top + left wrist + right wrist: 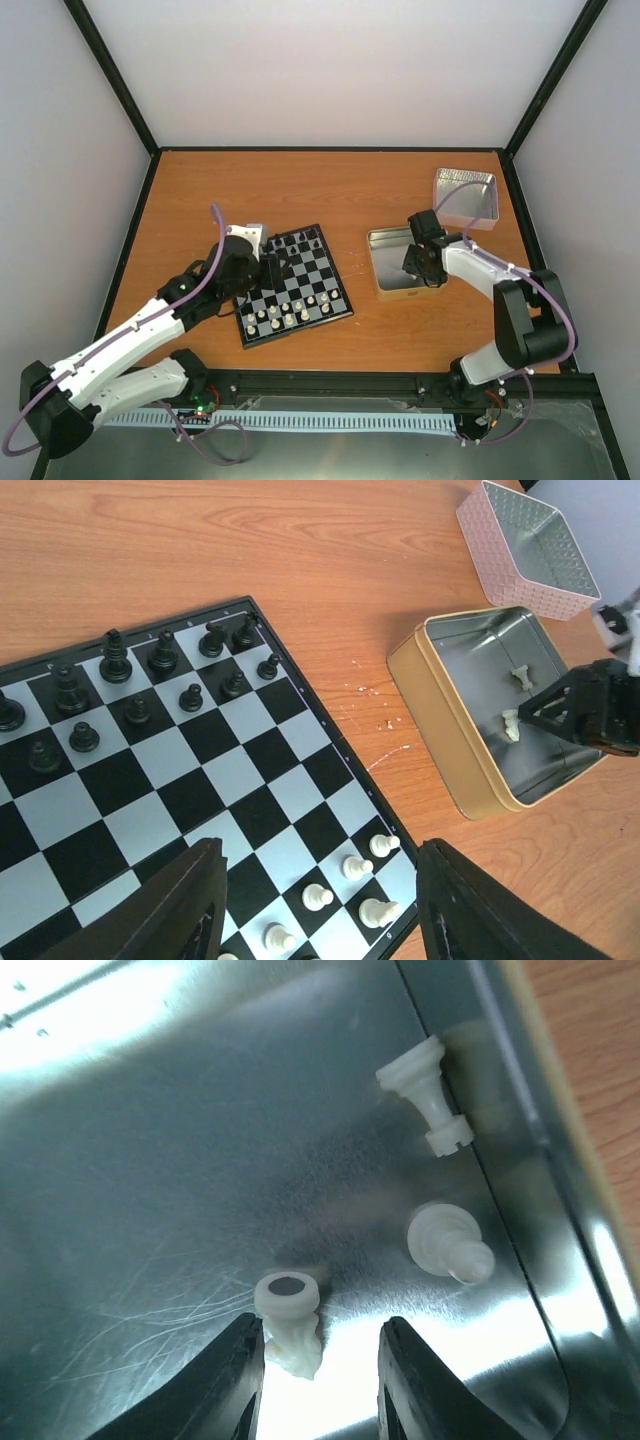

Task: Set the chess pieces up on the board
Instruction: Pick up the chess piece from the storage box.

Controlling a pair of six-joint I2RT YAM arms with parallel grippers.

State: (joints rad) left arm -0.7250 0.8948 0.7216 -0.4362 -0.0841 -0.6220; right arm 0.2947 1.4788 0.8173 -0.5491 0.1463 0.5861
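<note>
Here, the gold-walled square metal tin (pixel 432 732) held three cream-white plastic chess pieces (pixel 447 1243); right pincer (pixel 322 1334) stood part-open beside one, gripping nothing; left pincer (pixel 320 856) hung open, empty, above the black-and-silver chequered board (pixel 120 780).

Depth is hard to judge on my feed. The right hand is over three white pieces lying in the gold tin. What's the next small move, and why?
Probably shift the right hand sideways to centre it on the toppled white piece, then lower and close. Its fingers stand open, but that piece lies off-centre against one of them on the tin floor.
</note>
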